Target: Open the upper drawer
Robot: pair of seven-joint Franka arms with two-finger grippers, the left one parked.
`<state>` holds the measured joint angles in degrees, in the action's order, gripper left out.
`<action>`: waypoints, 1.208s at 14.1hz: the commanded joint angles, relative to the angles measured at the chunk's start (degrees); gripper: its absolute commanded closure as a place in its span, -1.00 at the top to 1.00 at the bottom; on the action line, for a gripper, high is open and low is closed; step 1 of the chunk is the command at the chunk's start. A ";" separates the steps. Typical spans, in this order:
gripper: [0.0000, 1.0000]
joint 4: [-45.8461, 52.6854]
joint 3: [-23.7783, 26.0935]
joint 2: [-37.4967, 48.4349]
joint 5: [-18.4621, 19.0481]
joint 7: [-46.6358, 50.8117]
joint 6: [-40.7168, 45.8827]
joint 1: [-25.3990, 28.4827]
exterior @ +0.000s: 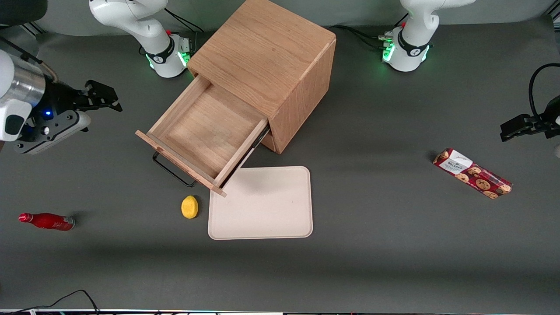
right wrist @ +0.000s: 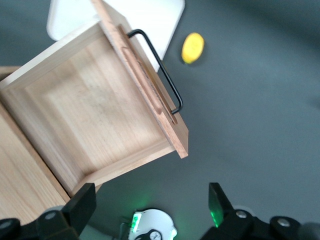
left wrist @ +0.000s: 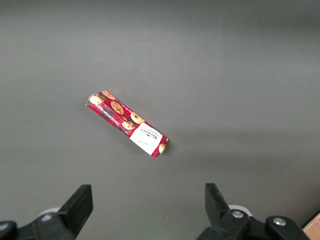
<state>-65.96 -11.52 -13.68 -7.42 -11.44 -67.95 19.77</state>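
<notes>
Upper drawer (exterior: 205, 131) stands pulled well out of the cabinet (exterior: 267, 61) — opening judged complete; claw (exterior: 103, 97), fingers apart and empty, hangs near the desk's working-arm edge — only parking remains.

**White arms, black claw**

The glossy white right arm (exterior: 131, 19) is wearing a black band near its base, which is glowing green. Its silver metal wrist cuff (exterior: 27, 89) is showing a blue light just beside it, and the black two-finger gripper (exterior: 114, 101) is sitting well off from the drawer, toward the working arm's end.
</notes>
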 commanded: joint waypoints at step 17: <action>1.00 -29.93 8.09 13.50 8.74 5.29 -21.52 -21.18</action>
<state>-96.19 -4.03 -0.40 0.10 -6.88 -89.01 -0.73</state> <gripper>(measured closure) 0.000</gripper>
